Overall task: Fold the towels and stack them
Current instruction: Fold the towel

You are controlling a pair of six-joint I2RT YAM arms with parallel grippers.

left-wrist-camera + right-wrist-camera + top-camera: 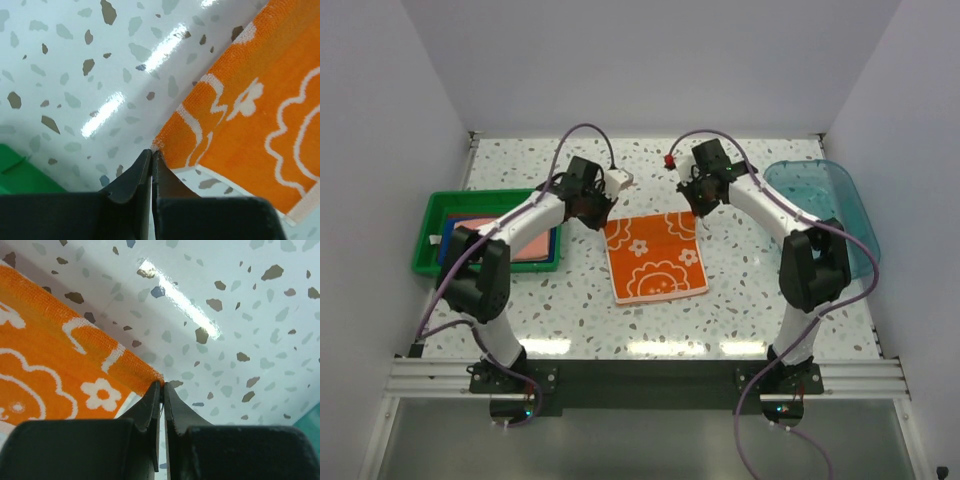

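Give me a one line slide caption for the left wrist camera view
Left gripper pinching a corner of the orange flower-print towel on the speckled table.

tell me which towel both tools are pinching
The orange flowered towel on the open table; the left tool and right tool each pinch a far corner. The others lie in the green tray.

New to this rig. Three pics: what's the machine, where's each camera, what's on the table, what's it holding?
Two small robot arms are bolted at the table's near edge. The wide picture comes from a fixed camera above and behind them. The two close-ups come from cameras on each wrist, looking past the dark fingers.

On the speckled table lies an orange towel with white flowers. At left a green tray holds more towels; at right is a clear blue tub.

The left gripper and right gripper are each pinched shut on a far corner of the orange towel.
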